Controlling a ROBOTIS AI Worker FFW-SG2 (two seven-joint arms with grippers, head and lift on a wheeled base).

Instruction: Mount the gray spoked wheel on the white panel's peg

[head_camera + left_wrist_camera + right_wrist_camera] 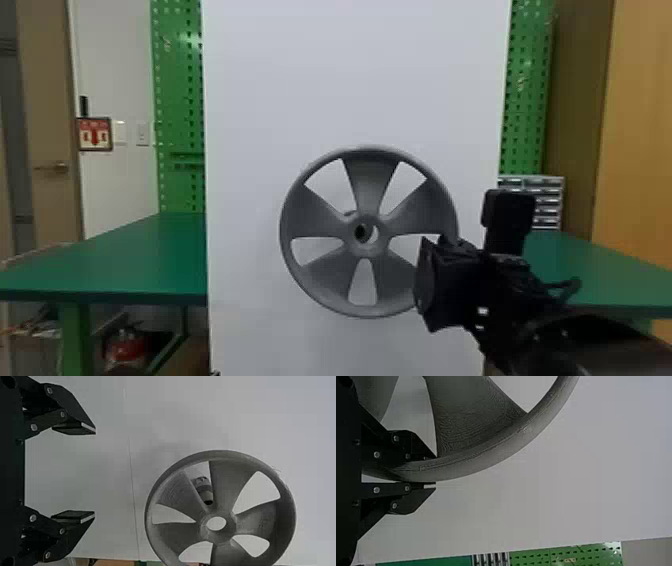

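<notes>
Wheel (370, 253): upright in front of the panel (350, 75), off the peg (204, 490) as I read it. Left wrist view has the peg behind a spoke gap, beside the hub (233, 528), not in the bore.

Handling, my guess: stiff, hard plastic, fairly light for its size. Fine surface lines look like print layers. Won't flex in the grip. Spokes are broad but thin-looking, so don't pry on them; a hard shove off-axis could chip the hub edge. Rim (502, 452) is curved and looks smooth, so the wheel may pivot or droop in the pads, being held well off its centre.

Right gripper (435, 471): clamped on the rim at the wheel's right side, one finger inside the ring, one outside. Good place to hold: keeps the bore free. Grip firmly, no need to crush.

Left gripper (95, 473): empty, fingers wide apart, facing the panel. If the wheel tilts, take the opposite rim with it.

Next: line up bore with peg, keep wheel parallel to panel, push in straight near the hub if possible.

Beyond: green bench (125, 255), pegboard (177, 100), drawers (547, 200).
</notes>
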